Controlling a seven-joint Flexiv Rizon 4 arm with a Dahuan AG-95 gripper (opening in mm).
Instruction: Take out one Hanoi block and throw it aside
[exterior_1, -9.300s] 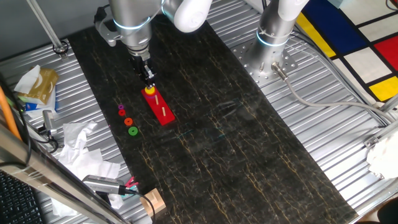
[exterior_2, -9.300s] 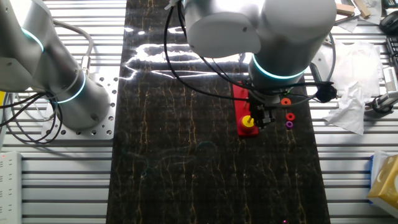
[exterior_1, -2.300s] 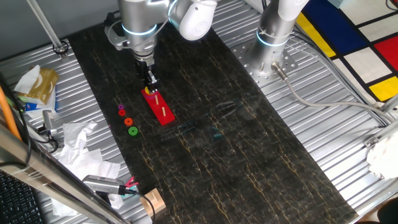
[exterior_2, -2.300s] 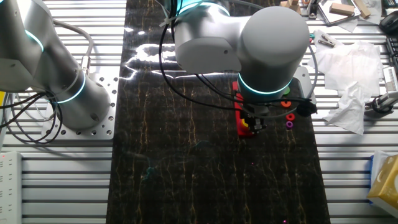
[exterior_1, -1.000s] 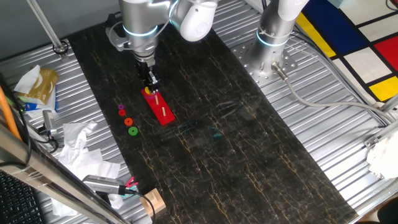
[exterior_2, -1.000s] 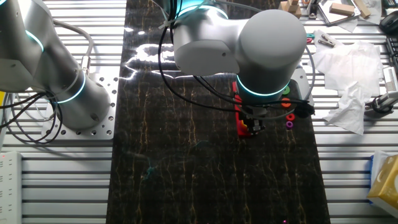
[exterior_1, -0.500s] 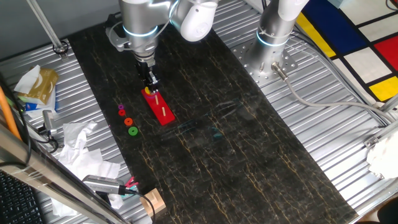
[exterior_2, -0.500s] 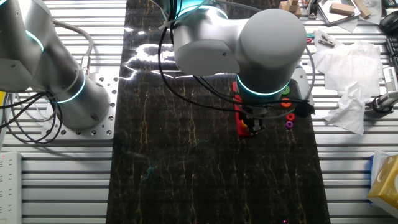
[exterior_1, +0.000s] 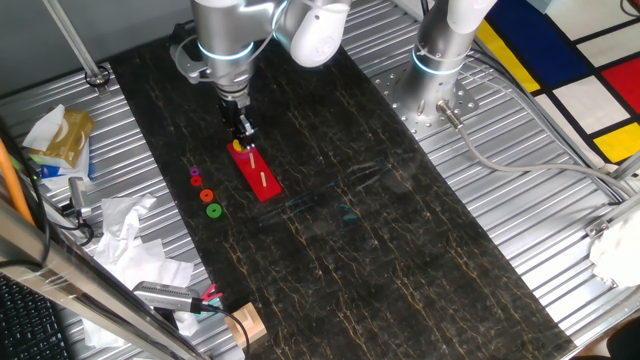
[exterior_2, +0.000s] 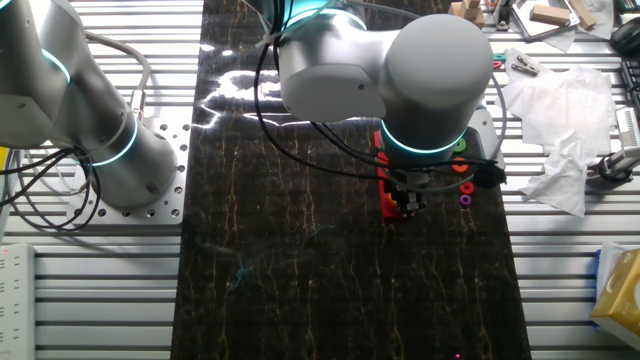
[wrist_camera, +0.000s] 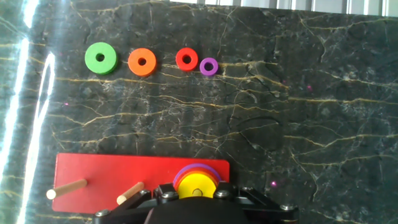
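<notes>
The hand has come down and now sits low over the far end of the red base (wrist_camera: 106, 180). The Hanoi block (wrist_camera: 198, 186) is at the bottom centre of the hand view, on its peg between the fingers; whether they grip it I cannot tell. The green ring (wrist_camera: 101, 58) lies at upper left on the table (wrist_camera: 311, 124).

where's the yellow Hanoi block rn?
Hand view: the yellow Hanoi block sits at bottom centre on the right end of the red base, atop a purple ring, right at the gripper.
</notes>
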